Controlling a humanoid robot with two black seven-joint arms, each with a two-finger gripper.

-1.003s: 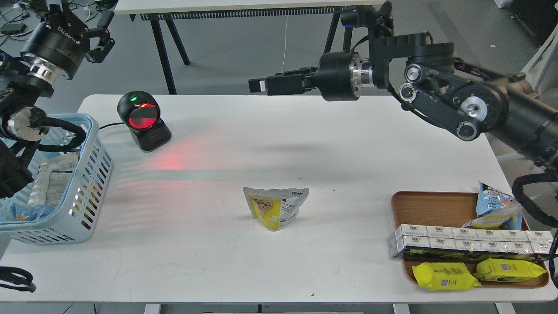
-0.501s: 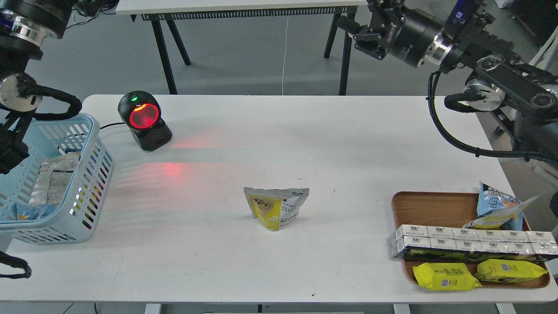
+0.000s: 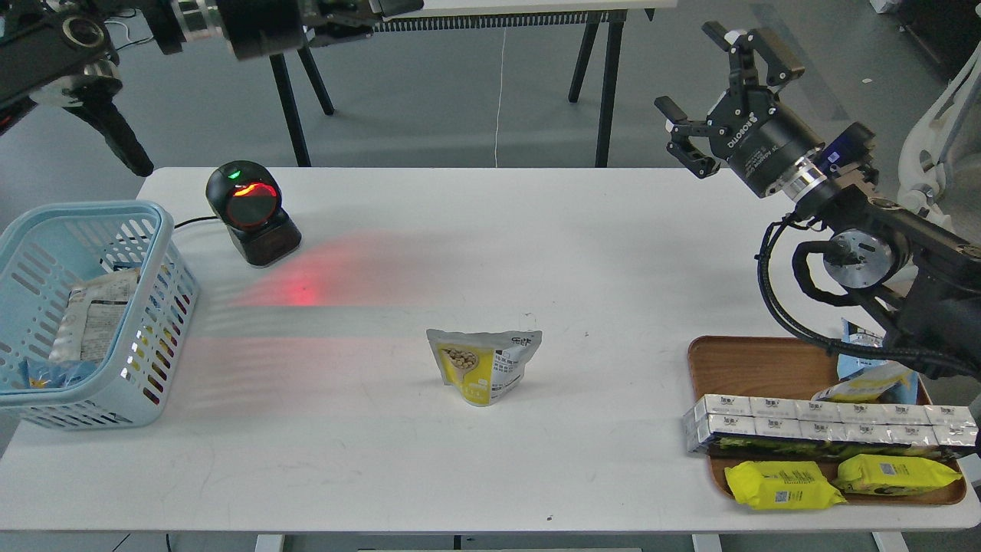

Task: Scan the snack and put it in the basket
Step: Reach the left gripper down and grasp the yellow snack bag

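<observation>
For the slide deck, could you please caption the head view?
Snack pouch stands mid-table between scanner and tray; the right gripper is raised, jaws open, basket at left.

The snack [image 3: 484,365] stands alone mid-bench [image 3: 490,475], open bench on every side. The scanner [image 3: 251,213] sits well apart at the rear left, the basket [image 3: 157,307] at the left edge, the loaded wooden tray [image 3: 755,366] at the right.
</observation>
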